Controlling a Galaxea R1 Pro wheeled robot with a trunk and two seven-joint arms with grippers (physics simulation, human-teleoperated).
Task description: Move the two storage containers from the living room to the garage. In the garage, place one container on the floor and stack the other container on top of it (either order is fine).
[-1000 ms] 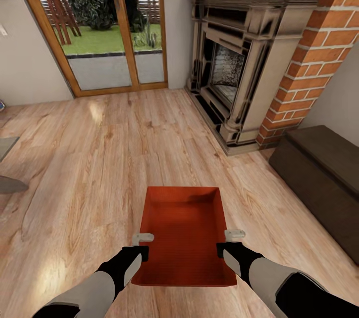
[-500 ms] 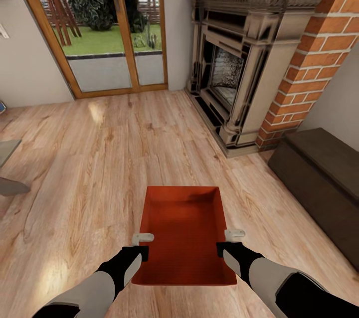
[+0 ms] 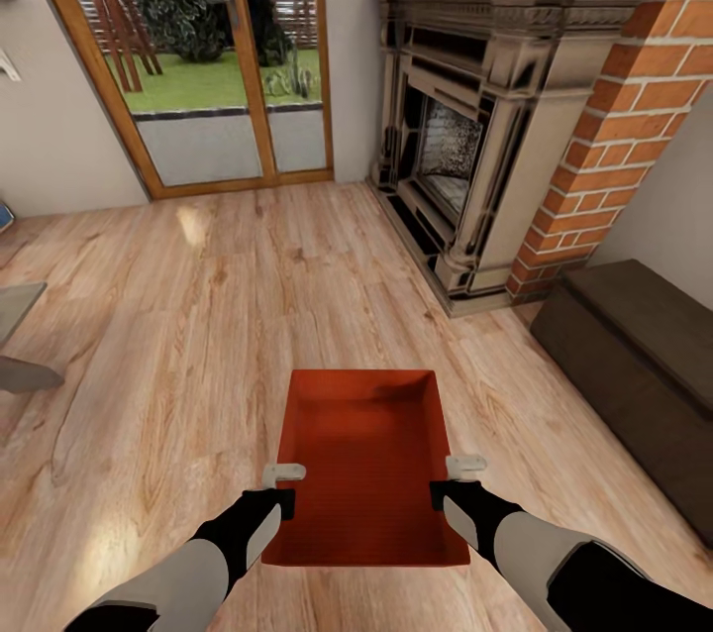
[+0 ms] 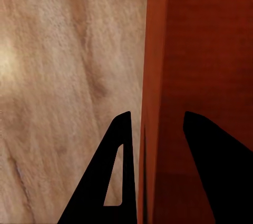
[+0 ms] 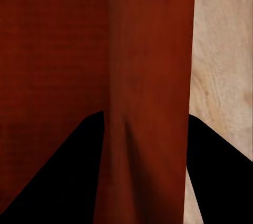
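At the far left edge of the head view a grey furniture corner (image 3: 18, 335) is cut off, too little of it showing to name. Behind it, wood-framed glass doors (image 3: 213, 57) open onto a lawn and a dark shrub, their tops cropped. Light wood plank flooring (image 3: 198, 315) runs across the living room. Low in the middle, one orange-red storage container (image 3: 364, 459) is held between both arms, its open top facing up and its near end partly covered by the wrists. The left gripper (image 3: 285, 474) straddles the container's left long wall: in the left wrist view one dark finger (image 4: 118, 176) lies outside the wall (image 4: 153, 103) and the other inside, closed onto that wall. The right gripper (image 3: 463, 466) does the same on the right long wall; in the right wrist view the wall (image 5: 150, 76) runs between the two dark fingers (image 5: 58, 176), which pinch it, their tips visible near the picture's middle height. Whether the container's base touches the planks cannot be told. Further right stands the ornate fireplace (image 3: 465, 137) with red brick (image 3: 634, 107) beside it, and a low dark-brown cabinet (image 3: 644, 355) cut off at the right edge.
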